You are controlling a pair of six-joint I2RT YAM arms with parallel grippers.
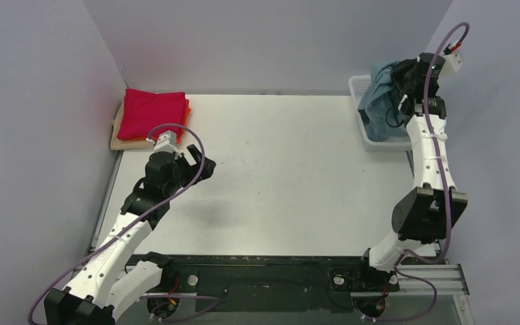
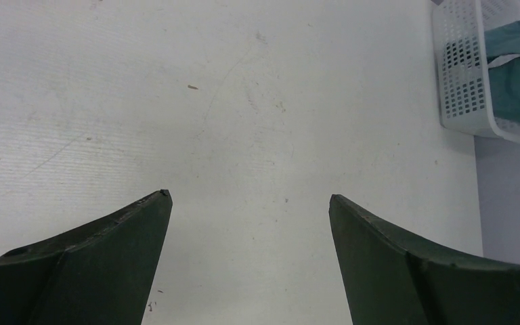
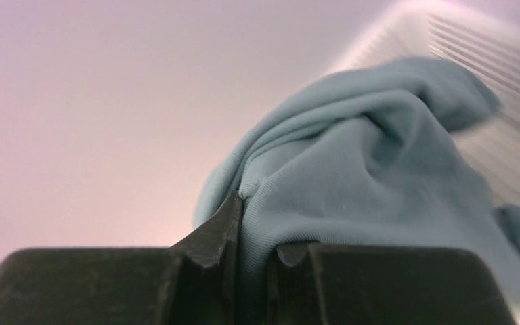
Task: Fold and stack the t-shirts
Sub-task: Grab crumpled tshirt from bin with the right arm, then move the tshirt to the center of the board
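Teal tee point(image 3: 369, 183) hangs bunched from R gripper point(image 3: 254, 233), jaws pinching a fold, above basket point(image 1: 374, 143) at far right. Soft, light, floppy; prob needs regrip at shoulders to spread flat. L gripper point(image 2: 250, 203) jaws spread, empty, over table point(image 1: 298, 169) near folded stack point(image 1: 152, 114) far left.

We see a white table point(image 1: 277, 183), faintly scuffed and speckled. At its far left corner the beige tee point(image 1: 116, 137) lies flat on it, bottom of the folded stack point(image 1: 152, 114); at the far right corner stands the white mesh basket point(image 1: 381, 143)
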